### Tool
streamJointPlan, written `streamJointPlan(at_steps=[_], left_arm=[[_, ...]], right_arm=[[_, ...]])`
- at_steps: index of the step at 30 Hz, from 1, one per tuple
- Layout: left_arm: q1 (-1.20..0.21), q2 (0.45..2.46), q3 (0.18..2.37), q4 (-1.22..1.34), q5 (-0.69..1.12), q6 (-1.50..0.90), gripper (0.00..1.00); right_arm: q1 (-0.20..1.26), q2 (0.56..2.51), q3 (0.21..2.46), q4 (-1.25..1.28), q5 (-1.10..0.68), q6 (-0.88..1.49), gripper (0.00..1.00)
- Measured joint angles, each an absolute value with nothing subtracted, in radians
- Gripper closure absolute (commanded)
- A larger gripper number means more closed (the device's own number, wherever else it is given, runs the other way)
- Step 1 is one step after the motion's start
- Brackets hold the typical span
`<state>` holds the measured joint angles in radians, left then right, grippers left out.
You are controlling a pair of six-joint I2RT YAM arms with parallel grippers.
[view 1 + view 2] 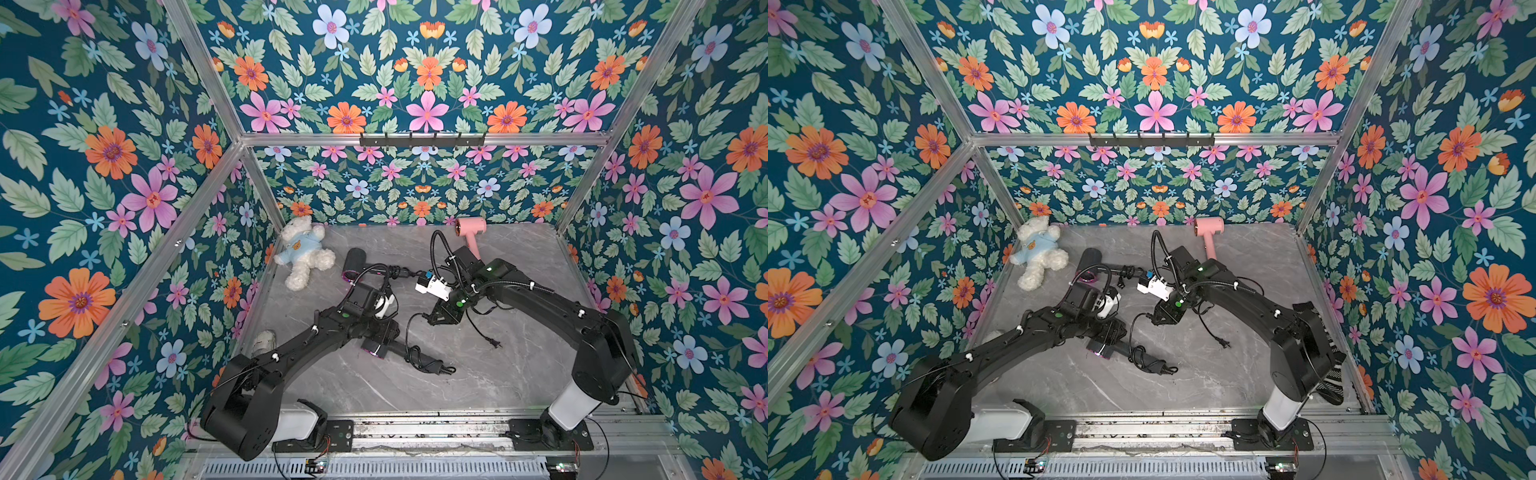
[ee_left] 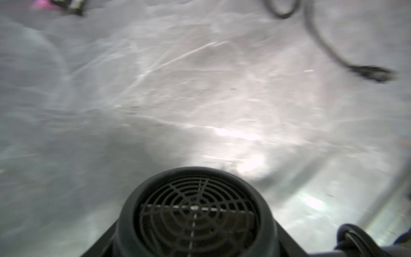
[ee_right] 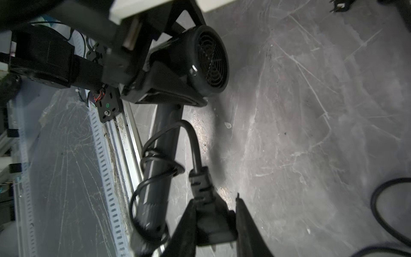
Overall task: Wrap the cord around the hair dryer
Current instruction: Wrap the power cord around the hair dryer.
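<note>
**Cord partly coiled, both end effectors engaged**

We see the left end effector (image 3: pixel 169 64) clenched on the hair dryer (image 3: pixel 206 57) toward the front of the tabletop (image 3: pixel 311 111). The right end effector (image 3: pixel 214 224) grasps the plug (image 3: pixel 203 189), and the cord (image 3: pixel 193 142) loops loosely round the handle (image 3: pixel 160 142). We judge that slack could let the loops slide off the handle's free end. The plug could also twist out of the pinch, or the spare cord (image 2: pixel 320 40) nearby could snag.

Your grey marble table (image 1: pixel 519 374)
Teddy bear (image 1: pixel 305 253), pink hair dryer (image 1: pixel 471 226), far black hair dryer (image 1: pixel 355 257) and a loose plug (image 1: pixel 494 343) rest on it.
</note>
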<state>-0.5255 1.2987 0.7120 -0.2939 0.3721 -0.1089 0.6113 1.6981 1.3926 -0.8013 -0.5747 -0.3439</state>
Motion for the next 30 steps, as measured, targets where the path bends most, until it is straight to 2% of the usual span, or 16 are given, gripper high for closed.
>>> streamJointPlan(at_steps=[6,14,24,30], left_arm=[[-0.456,1.168,0.544,-0.023,0.543,-0.268,1.00],[-0.440,1.114,0.450,0.296,0.556,-0.520,1.00],[-0.458,1.077,0.466,0.449,0.386,-0.801,1.00],[-0.516,1.039,0.494,0.440,0.212,-0.948,1.00]], right_arm=[[0.566,1.694,1.306,-0.718,-0.684,-0.317,1.00],[0.509,1.563,1.083,-0.459,-0.803,-0.147,1.00],[0.498,1.389,0.868,-0.055,-0.829,0.159,1.00],[0.604,1.318,0.787,0.130,-0.670,0.271,1.00]])
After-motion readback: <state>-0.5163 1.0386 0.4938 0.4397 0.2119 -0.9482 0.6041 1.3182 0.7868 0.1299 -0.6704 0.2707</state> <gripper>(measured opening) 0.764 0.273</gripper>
